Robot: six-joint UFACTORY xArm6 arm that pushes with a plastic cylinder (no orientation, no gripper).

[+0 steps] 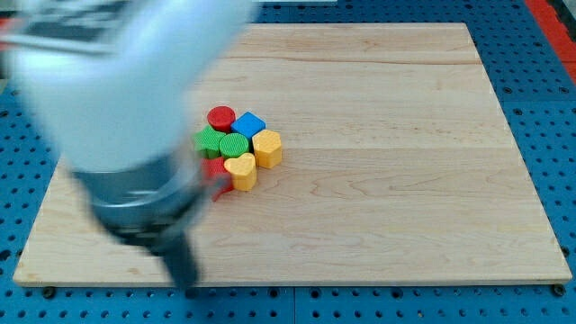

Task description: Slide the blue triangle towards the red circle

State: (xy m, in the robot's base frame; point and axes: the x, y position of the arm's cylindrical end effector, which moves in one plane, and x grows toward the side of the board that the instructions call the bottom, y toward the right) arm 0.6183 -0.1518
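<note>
The red circle [220, 117] sits at the top of a tight cluster left of the board's middle. A blue block [249, 124] touches its right side; it looks squarish and I cannot make out a triangle. No other blue block shows. My arm is a large blurred shape over the view's left. Its dark rod runs down to my tip [186, 283] near the board's bottom edge, well below and left of the cluster and touching no block.
The cluster also holds two green blocks [210, 140] [234, 145], a yellow hexagon [267, 148], a yellow heart [240, 170] and a red block [216, 171] partly hidden by the arm. The wooden board [405, 180] lies on a blue perforated table.
</note>
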